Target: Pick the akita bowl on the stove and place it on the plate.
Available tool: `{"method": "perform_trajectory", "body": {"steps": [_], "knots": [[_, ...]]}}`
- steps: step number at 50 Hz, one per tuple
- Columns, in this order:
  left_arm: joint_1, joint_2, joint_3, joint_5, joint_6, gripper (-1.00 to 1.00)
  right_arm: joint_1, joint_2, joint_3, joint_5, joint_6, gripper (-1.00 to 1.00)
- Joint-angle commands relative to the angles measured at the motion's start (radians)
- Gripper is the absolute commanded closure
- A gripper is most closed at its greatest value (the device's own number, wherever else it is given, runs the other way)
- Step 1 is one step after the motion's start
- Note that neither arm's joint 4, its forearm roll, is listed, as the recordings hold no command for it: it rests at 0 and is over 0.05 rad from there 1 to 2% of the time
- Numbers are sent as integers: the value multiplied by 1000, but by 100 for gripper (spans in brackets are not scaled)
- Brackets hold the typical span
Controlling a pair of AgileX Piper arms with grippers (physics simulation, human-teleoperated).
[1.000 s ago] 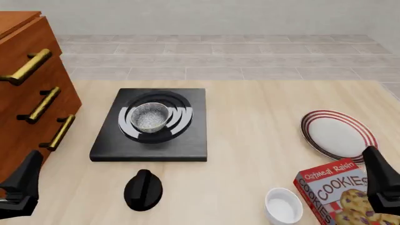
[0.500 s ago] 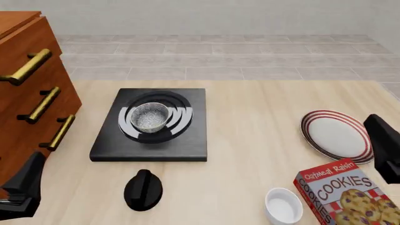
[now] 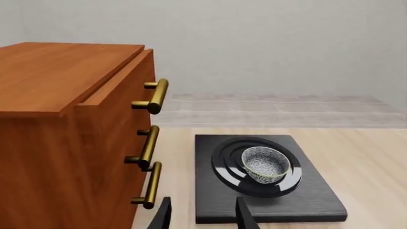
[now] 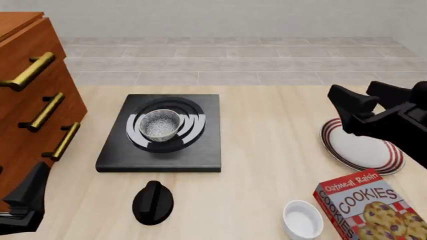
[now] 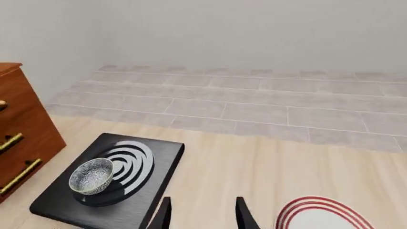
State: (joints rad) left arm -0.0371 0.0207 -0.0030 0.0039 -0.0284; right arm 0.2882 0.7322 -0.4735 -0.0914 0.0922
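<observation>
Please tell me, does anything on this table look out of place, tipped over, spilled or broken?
Nothing stands out. The akita bowl sits upright on the stove, the plate lies flat, and the small white bowl is upright. Only the black knob lies loose on the table, apart from the stove.

"Oatmeal Raisin COOKIES" on box (image 4: 369,210)
</observation>
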Motion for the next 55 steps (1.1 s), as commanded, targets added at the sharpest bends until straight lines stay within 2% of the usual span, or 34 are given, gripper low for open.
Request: {"method": "perform_trajectory", "body": {"steps": [1,3,5,10,19,28,30,38,52,55], "knots": [[-8,-4,1,3,2,-100,103,234,-85,-91,54,-100],[-6,5,1,-4,-2,-100,154,311,-108,-106,28,-100],[-5,22,2,-20,-8,-100,153,357,-114,-143,56,-100],[-14,24,2,-31,27,-100,165,435,-149,-176,65,-100],[-5,53,3,-56,13,-100,216,562,-236,-204,85,-100],[-5,49,3,-52,17,-100,293,710,-361,-160,93,-100],[-7,15,3,-27,52,-100,305,733,-382,-149,104,-100],[-15,21,3,-26,29,-100,322,789,-445,-127,128,-100],[-15,6,1,-11,21,-100,366,936,-511,-169,202,-100],[-16,9,1,-12,17,-100,381,965,-536,-161,204,-100]]}}
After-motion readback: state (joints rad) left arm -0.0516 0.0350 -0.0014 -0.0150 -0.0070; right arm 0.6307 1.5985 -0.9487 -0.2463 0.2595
